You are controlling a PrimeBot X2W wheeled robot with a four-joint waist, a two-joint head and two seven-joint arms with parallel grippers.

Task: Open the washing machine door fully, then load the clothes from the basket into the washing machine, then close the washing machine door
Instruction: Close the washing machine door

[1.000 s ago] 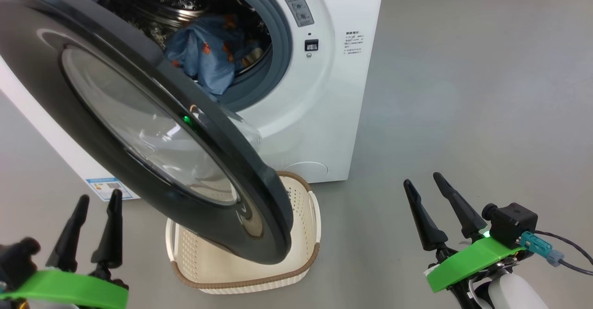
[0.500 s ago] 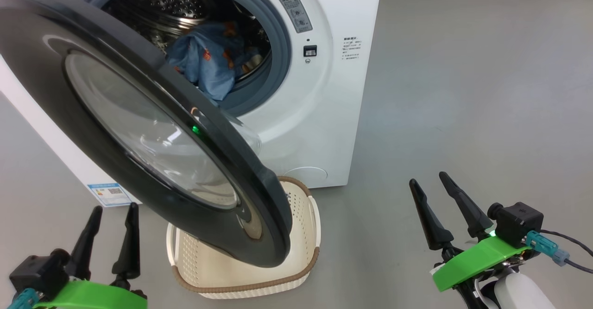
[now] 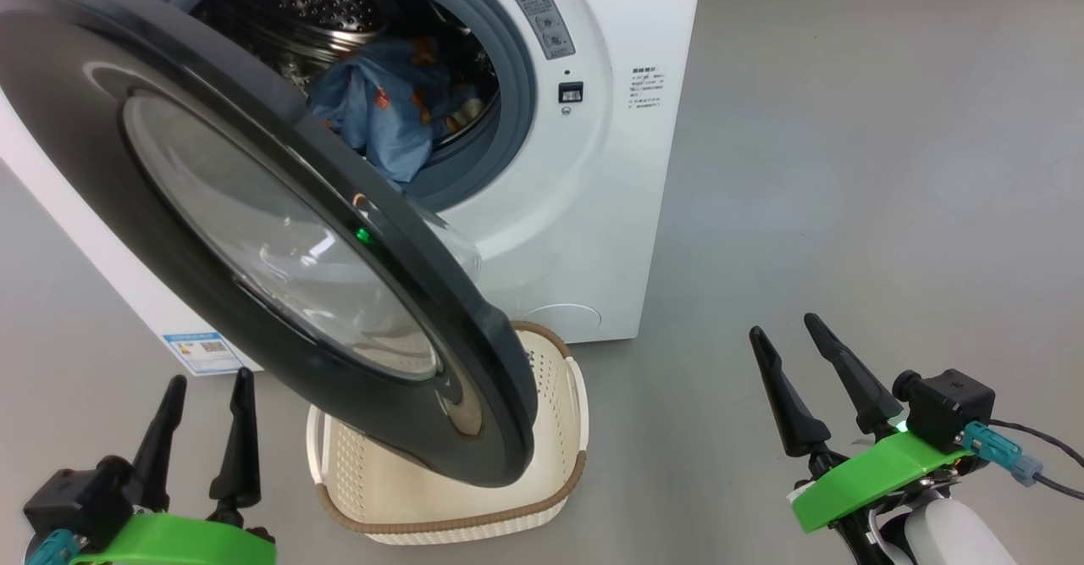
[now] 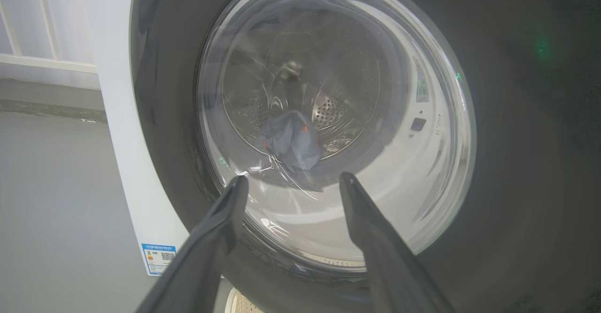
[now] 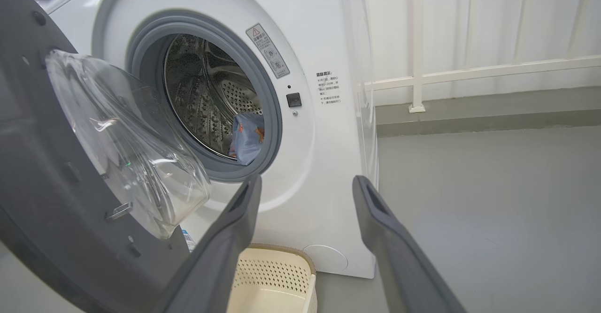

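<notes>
The washer [image 3: 593, 209] fills the upper left of the frame. Its door [image 3: 76, 124] hangs half-open over the basket [image 3: 555, 412] at bottom centre, which looks emptied. The clothes [image 3: 381, 116] lie in the drum, so closing seems next. The left gripper [image 3: 212, 376] and right gripper [image 3: 782, 324] wait in the bottom corners, fingers spread, holding nothing.

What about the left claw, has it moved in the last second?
Yes. The left gripper has shifted right in the head view, judged against the blue label, toward the basket.

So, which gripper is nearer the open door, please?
The left gripper: it points at the washing machine door from close by; the right gripper stands well aside.
</notes>
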